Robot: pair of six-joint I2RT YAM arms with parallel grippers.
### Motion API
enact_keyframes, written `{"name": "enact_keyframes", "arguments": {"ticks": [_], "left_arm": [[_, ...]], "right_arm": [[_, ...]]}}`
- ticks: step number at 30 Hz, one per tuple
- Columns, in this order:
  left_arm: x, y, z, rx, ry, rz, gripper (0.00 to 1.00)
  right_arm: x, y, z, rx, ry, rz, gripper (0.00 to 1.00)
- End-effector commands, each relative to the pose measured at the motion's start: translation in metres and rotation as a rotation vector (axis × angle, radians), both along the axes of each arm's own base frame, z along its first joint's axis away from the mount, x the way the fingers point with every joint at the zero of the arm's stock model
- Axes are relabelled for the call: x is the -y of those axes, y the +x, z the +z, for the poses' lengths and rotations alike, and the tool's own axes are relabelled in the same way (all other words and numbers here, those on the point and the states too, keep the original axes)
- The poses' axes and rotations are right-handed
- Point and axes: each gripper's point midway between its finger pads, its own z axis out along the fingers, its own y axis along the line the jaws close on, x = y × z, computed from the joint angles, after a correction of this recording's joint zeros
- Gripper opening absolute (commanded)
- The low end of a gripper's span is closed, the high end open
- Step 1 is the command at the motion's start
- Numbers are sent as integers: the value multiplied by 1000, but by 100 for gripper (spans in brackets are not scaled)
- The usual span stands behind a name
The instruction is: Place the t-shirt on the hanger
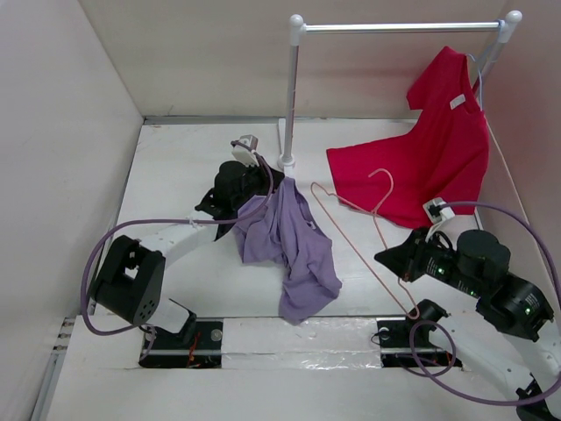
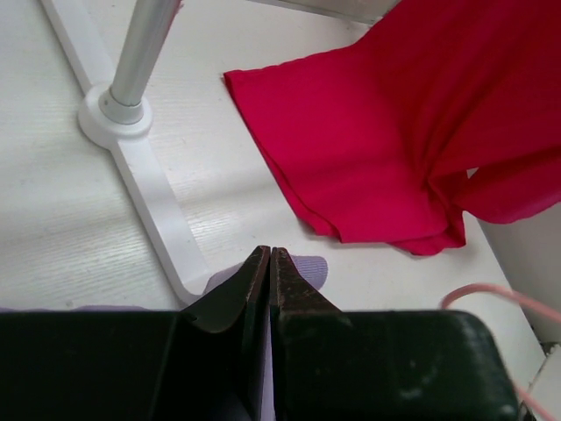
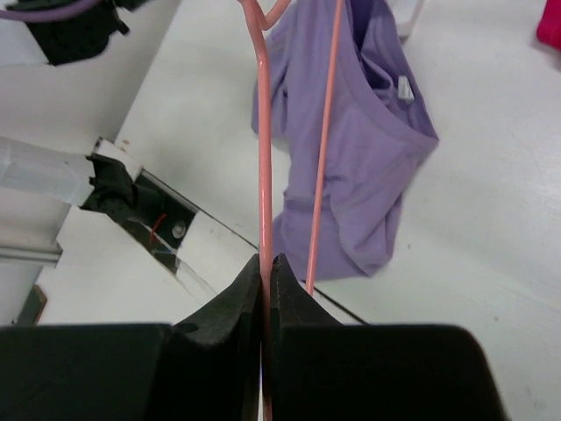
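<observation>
The lavender t-shirt (image 1: 294, 241) hangs bunched from my left gripper (image 1: 263, 180), its lower part resting on the table. In the left wrist view the jaws of that gripper (image 2: 270, 254) are pressed together, with a scrap of lavender cloth (image 2: 308, 267) showing at their tip. My right gripper (image 1: 386, 257) is shut on one wire of the pink hanger (image 1: 352, 237), which slants up and left toward the shirt. In the right wrist view the hanger (image 3: 263, 132) runs from that gripper (image 3: 266, 261) across the t-shirt (image 3: 368, 149). Its far corner is near the neck opening; whether it is inside I cannot tell.
A bright red t-shirt (image 1: 421, 167) hangs from the white rail stand (image 1: 294, 88) at the back right and spreads onto the table. The stand's foot (image 2: 131, 167) lies just ahead of my left gripper. Walls enclose the table on the left, back and right.
</observation>
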Motion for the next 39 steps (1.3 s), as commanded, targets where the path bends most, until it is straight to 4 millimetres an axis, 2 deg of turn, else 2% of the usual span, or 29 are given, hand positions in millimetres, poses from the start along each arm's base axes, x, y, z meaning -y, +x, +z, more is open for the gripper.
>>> {"name": "enact_keyframes", "arguments": {"ticks": [1, 3, 5, 8, 13, 19, 23, 26, 29, 31, 36, 39], "left_arm": [[11, -2, 47, 112, -99, -51, 0], [12, -7, 48, 113, -114, -67, 0], [13, -11, 47, 109, -121, -80, 0], [11, -15, 48, 115, -113, -86, 0], [10, -25, 59, 140, -121, -101, 0], [9, -36, 65, 156, -110, -112, 0], [10, -42, 65, 161, -112, -124, 0], [9, -40, 63, 155, -104, -114, 0], [6, -35, 60, 150, -86, -89, 0], [5, -32, 61, 156, -80, -75, 0], [9, -27, 75, 179, -92, -79, 0], [12, -28, 80, 183, -103, -96, 0]], "right_arm": [[3, -7, -15, -53, -61, 25, 0], [2, -3, -22, -57, -73, 18, 0], [0, -2, -11, -26, -50, 20, 0], [-5, 4, -4, -9, -21, 13, 0], [-25, 13, -17, -39, -17, 71, 0], [-36, 27, -30, -55, -25, 68, 0], [-45, 30, -28, -43, 3, 88, 0], [-45, 29, -26, -47, -3, 98, 0], [-36, 21, -23, -48, -22, 93, 0], [-31, 13, -12, -32, -11, 96, 0], [-27, -5, -21, -81, -14, 144, 0], [-28, -7, -24, -85, -5, 150, 0]]}}
